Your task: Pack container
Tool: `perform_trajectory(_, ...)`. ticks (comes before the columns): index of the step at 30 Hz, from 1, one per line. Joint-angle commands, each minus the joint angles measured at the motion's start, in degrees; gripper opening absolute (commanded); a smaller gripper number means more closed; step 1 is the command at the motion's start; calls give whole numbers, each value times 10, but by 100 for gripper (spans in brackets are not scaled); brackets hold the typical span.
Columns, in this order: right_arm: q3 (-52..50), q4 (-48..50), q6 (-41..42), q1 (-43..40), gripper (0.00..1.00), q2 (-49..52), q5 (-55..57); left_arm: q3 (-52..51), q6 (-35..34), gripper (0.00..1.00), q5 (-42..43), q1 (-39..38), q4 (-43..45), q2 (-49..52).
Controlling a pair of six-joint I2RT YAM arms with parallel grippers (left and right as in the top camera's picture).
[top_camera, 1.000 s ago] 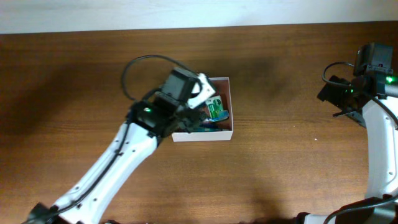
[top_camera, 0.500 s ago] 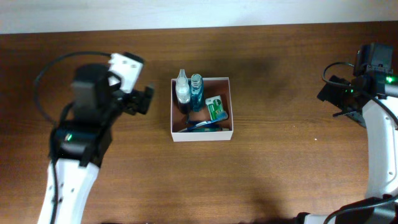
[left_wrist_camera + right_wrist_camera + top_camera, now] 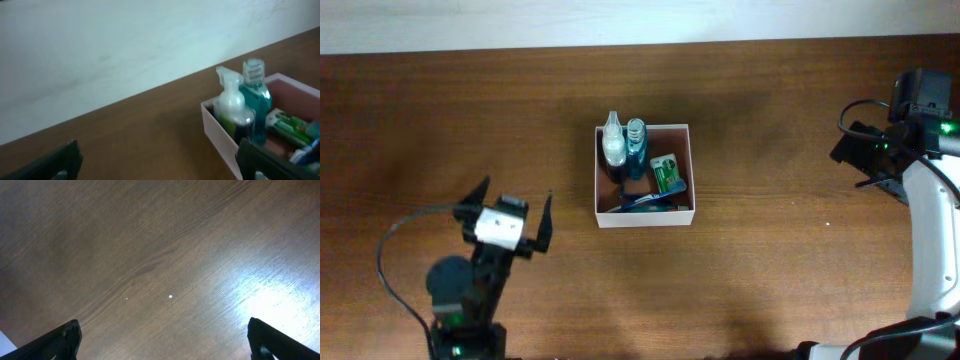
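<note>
The container (image 3: 646,220), a square white box with a reddish-brown inside, sits mid-table. In it stand a white spray bottle (image 3: 612,150) and a teal bottle (image 3: 635,140). A green-and-white packet (image 3: 667,173) and a blue toothbrush (image 3: 645,201) lie beside them. My left gripper (image 3: 512,204) is open and empty, well to the container's lower left. The left wrist view shows the container's wall (image 3: 220,127), the spray bottle (image 3: 231,107) and the teal bottle (image 3: 255,95) ahead to the right of the open gripper (image 3: 160,165). My right gripper (image 3: 857,152) is open and empty at the far right edge.
The brown wooden table (image 3: 780,270) runs to a pale wall strip (image 3: 620,20) at the back. The right wrist view shows only bare wood (image 3: 150,270) between the open gripper's (image 3: 165,342) fingers.
My left arm has pulled away from over the container, first left, then down to the table's lower left. The bottles it covered now stand in the container. The right arm has not moved.
</note>
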Motion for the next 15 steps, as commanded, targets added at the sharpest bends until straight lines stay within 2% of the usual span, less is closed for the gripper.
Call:
perform_trajectory(1,3,0,3,-2,99,1,7,-53,-8,99,15,15,6,-70)
perform_trajectory(8,3,0,3,-2,99,1,7,-117,-21,99,15,35,-61,-198)
perform_trajectory(15,3,0,3,-2,99,1,7,-128,-23,99,-13,43,-135,-240)
